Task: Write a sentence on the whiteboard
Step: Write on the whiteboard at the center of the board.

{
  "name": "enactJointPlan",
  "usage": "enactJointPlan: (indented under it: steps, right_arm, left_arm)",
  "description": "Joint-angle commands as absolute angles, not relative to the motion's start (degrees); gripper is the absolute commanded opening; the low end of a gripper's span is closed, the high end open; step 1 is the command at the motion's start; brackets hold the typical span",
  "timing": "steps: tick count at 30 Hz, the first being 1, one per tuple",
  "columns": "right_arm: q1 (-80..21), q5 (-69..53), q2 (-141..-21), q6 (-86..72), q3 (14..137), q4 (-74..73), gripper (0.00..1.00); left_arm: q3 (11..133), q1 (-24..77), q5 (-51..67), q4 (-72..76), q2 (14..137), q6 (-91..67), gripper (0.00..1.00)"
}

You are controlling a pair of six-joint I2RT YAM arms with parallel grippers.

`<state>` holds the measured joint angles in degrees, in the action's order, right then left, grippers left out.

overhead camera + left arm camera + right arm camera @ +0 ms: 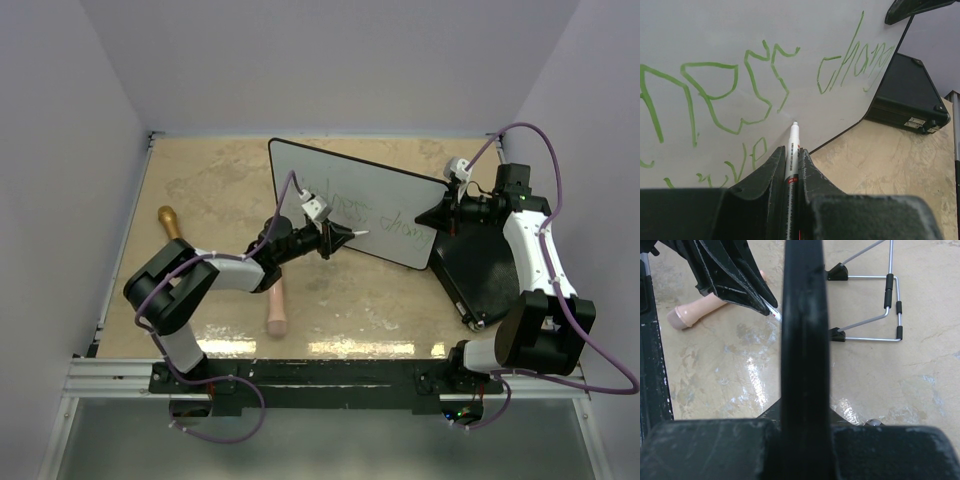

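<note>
The whiteboard stands tilted on edge in the middle of the table. My right gripper is shut on its right rim; in the right wrist view that black rim runs straight up between the jaws of that gripper. My left gripper is shut on a white marker, and the marker's tip rests at the board's face. The sentence shows as green handwriting, with a second line below it. Only part of both lines is in view.
A black flat case lies behind the board at the right. A pink cylinder and a golden-tipped wooden piece lie at the left. A wire stand sits on the beige table behind the board.
</note>
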<state>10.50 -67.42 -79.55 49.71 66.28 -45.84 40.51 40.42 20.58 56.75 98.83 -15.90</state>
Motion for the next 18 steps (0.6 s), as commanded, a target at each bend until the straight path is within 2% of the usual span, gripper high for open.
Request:
enactJointPlan:
  steps: [1,18]
  right_arm:
    - [9.76,-63.28,-79.72,50.01,66.36,-49.75,0.00]
    - [9.76,-63.28,-79.80,50.10,66.36,-49.75,0.00]
  left_arm:
    - [43.07,40.87,20.13,57.39,99.84,-15.29,0.00]
    - [41.31,40.87,15.38,58.36,97.56,-14.94,0.00]
